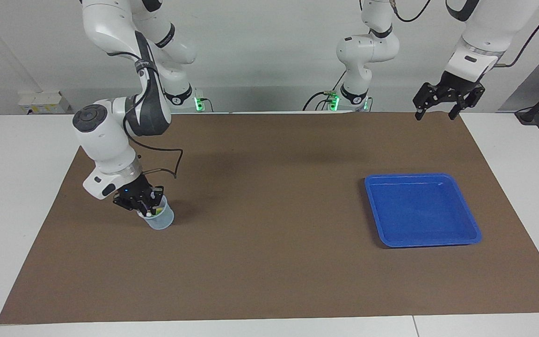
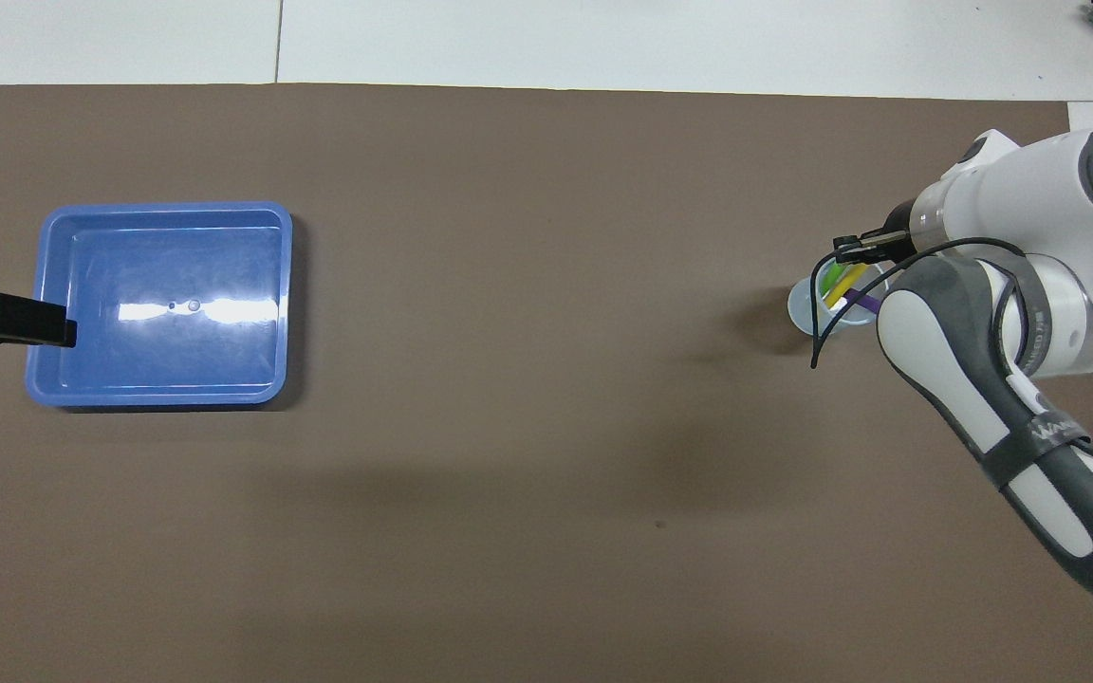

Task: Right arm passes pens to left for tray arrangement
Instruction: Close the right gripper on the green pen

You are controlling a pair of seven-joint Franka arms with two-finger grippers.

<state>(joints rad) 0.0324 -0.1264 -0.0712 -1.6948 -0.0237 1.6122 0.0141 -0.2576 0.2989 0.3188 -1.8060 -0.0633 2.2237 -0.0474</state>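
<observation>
right gripper (image 1: 145,204) in pen cup (image 1: 159,219); left gripper (image 1: 438,112) waiting aloft

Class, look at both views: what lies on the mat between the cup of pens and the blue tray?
Nothing: only bare brown mat lies between the cup and the tray, as both views show.
</observation>
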